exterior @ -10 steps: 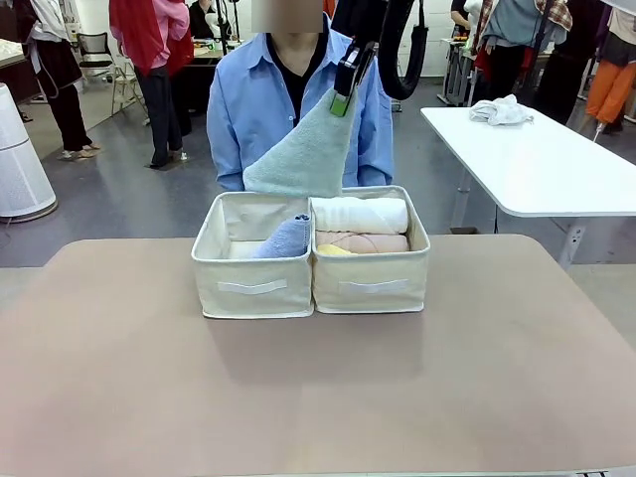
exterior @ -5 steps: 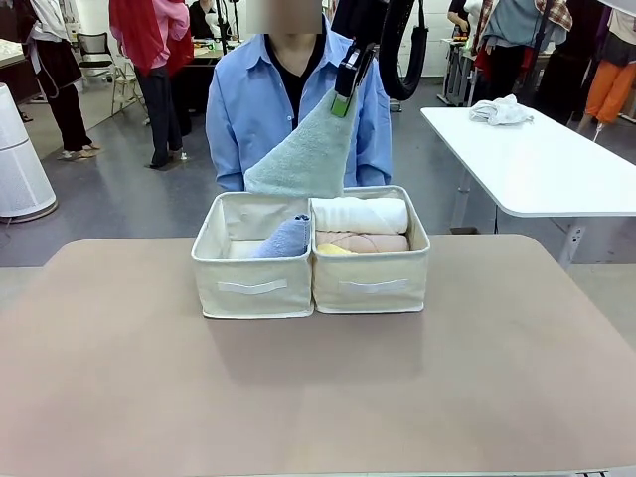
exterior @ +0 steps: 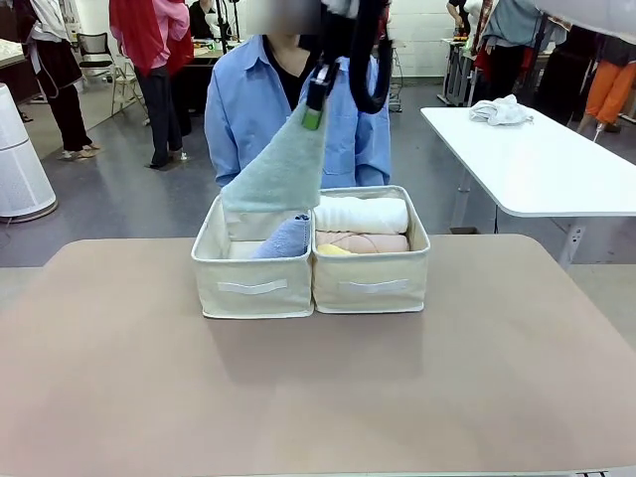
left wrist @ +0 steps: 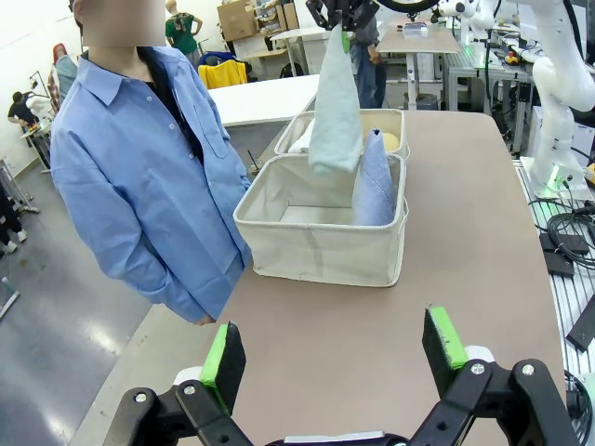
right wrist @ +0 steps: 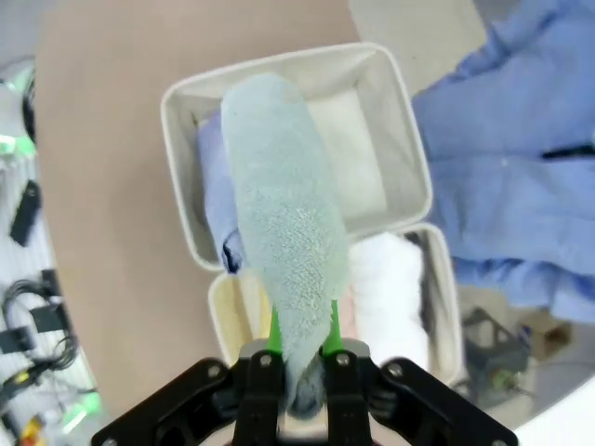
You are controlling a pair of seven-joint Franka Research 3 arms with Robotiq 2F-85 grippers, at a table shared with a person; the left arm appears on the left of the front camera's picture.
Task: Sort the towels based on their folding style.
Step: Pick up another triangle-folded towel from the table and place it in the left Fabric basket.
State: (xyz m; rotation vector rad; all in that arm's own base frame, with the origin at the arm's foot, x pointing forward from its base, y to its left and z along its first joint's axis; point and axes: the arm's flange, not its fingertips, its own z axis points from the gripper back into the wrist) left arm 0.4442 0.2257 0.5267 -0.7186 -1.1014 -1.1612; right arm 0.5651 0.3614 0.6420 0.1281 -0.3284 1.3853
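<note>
My right gripper (exterior: 314, 107) is shut on the tip of a grey-green cone towel (exterior: 276, 171), which hangs point-up over the left beige bin (exterior: 251, 285). In the right wrist view the same grey-green towel (right wrist: 286, 223) drops from the right gripper (right wrist: 302, 339) above that bin. A lavender-blue cone towel (exterior: 283, 238) stands in the left bin. White (exterior: 363, 214), pink (exterior: 366, 242) and yellow (exterior: 333, 250) rolls lie in the right bin (exterior: 374, 283). My left gripper (left wrist: 335, 358) is open over the table edge, far from the bins.
A person in a blue shirt (exterior: 243, 109) stands right behind the bins at the far edge. A white table (exterior: 537, 159) with a white cloth heap (exterior: 500, 110) is at the right. Bare tabletop (exterior: 318, 388) lies in front of the bins.
The right gripper has carried the grey-green cone towel leftward and slightly down, from above the seam between the bins to above the left bin. The left gripper stays open.
</note>
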